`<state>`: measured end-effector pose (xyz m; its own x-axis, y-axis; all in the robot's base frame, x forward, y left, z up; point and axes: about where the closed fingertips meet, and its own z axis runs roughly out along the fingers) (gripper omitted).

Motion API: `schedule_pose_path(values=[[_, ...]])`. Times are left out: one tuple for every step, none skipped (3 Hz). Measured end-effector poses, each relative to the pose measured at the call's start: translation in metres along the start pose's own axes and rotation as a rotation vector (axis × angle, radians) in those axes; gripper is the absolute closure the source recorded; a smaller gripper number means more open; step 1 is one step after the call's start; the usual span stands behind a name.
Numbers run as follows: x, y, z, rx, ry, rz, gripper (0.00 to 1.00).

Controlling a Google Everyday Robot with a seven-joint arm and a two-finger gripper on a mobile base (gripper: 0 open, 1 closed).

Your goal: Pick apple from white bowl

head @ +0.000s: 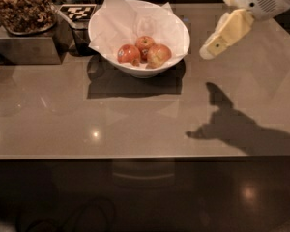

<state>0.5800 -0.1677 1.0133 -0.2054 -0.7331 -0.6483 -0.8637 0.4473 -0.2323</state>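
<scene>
Three apples (128,53) are sitting touching in the white bowl (135,72); the apple (159,55) with the pale patch is lying rightmost, risking a neighbour being grabbed or paper (120,19) snagging. Gripper (215,45) is hovering well right, holding nothing; it is fully open.

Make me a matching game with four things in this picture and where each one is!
Things:
1. apple
2. white bowl
3. gripper
4. tray of nuts

Places:
A. far left, on top of a metal box
B. up in the air, to the right of the bowl
C. inside the bowl, the rightmost of three
D. standing on the table, lined with white paper

Pairs: 1-C, 2-D, 3-B, 4-A
</scene>
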Motion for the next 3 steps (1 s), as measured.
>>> schedule_pose_path(values=[[-0.0219, -0.0086, 0.0375, -0.051, -0.007, -0.036, 0.0], [-0.0251, -0.0087, 0.0405, -0.054, -0.011, -0.04, 0.12], [-0.0252, -0.0087, 0.0408, -0.055, -0.011, -0.04, 0.2]])
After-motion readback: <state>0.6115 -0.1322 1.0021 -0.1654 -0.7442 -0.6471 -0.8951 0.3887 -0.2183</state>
